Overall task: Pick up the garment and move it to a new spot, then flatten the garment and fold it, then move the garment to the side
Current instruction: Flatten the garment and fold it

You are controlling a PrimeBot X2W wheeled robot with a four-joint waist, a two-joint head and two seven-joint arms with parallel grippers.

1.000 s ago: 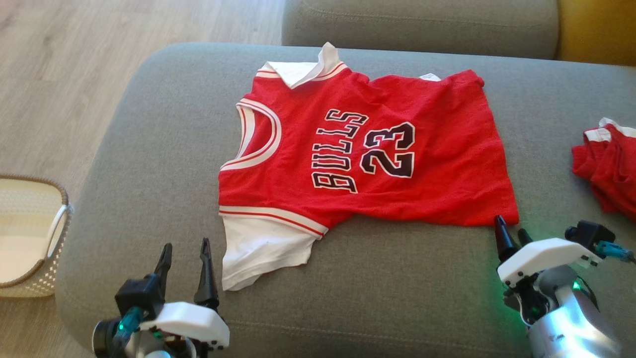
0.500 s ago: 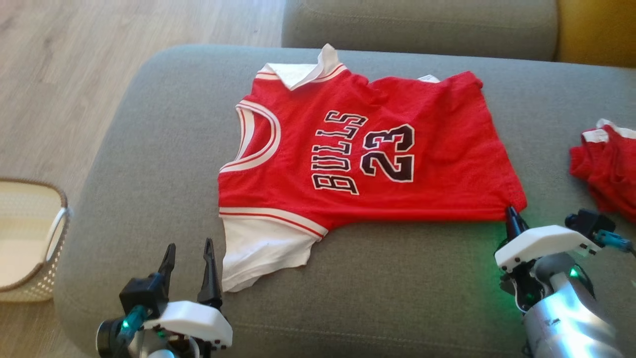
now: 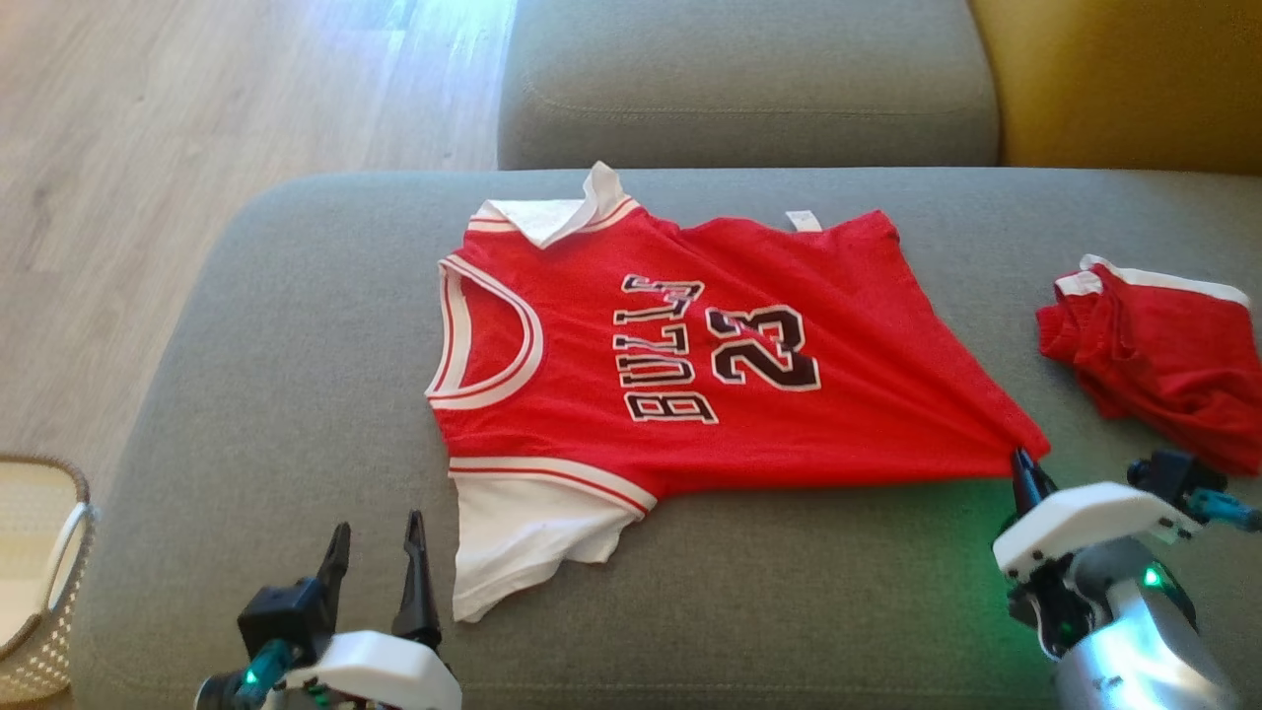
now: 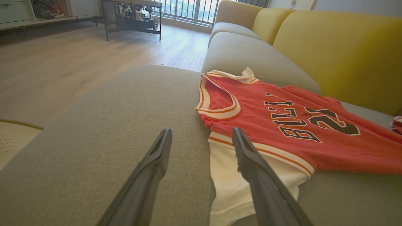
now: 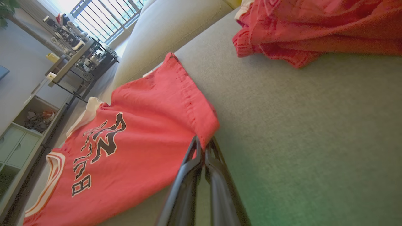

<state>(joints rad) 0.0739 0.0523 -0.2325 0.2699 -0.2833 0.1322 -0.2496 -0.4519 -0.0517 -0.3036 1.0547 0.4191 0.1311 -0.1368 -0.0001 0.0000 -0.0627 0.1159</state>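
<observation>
A red jersey (image 3: 749, 345) with "BULLS 23" in black and white sleeves lies spread on the grey sofa cushion (image 3: 296, 414). It also shows in the left wrist view (image 4: 282, 125) and the right wrist view (image 5: 141, 141). My right gripper (image 3: 1023, 463) is shut on the jersey's near right hem corner, its fingers pinching the cloth (image 5: 204, 142). My left gripper (image 3: 375, 552) stands open just left of the near white sleeve (image 3: 523, 532), with nothing between its fingers (image 4: 201, 138).
A second red garment (image 3: 1154, 355) lies bunched at the right of the cushion. A cream woven basket (image 3: 39, 572) stands on the wooden floor at the left. A grey back cushion (image 3: 749, 89) and a yellow one (image 3: 1134, 79) rise behind.
My right gripper has closed on the jersey's hem corner and pulled it to the right, stretching the cloth and wrinkling the lettering. The head camera has tilted, shifting the whole picture down.
</observation>
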